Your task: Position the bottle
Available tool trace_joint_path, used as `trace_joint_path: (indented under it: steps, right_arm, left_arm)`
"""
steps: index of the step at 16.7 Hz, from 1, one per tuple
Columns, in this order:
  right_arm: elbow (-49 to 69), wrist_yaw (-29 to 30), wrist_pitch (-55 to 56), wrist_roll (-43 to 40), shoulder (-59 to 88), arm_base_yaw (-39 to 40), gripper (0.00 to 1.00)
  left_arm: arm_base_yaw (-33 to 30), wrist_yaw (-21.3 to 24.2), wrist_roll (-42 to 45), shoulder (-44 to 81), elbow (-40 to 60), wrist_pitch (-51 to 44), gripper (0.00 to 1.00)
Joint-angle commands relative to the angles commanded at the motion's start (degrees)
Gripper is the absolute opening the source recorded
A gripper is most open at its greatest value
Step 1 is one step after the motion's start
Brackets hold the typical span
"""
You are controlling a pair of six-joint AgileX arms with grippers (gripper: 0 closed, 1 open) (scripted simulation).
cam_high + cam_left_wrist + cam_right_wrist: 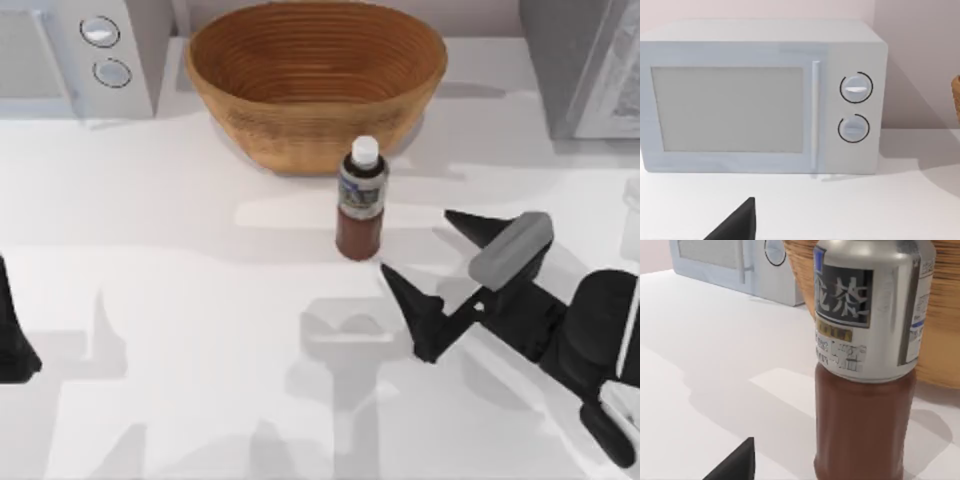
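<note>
Right claw (415, 245) spread wide, just beside upright bottle (360, 200).

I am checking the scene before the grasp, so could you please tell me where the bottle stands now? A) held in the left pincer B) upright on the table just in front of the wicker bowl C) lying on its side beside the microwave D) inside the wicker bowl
B: the bottle stands upright on the table, just in front of the wicker bowl, with the open right pincer beside it.
</note>
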Motion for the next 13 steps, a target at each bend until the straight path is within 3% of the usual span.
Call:
trace_joint_path:
  steps: [13]
  right_arm:
    - [10.9, 2.1, -8.1, 0.0, 2.8, 2.1, 1.00]
  left_arm:
    - [0.0, 0.0, 0.0, 0.0, 0.0, 0.0, 1.00]
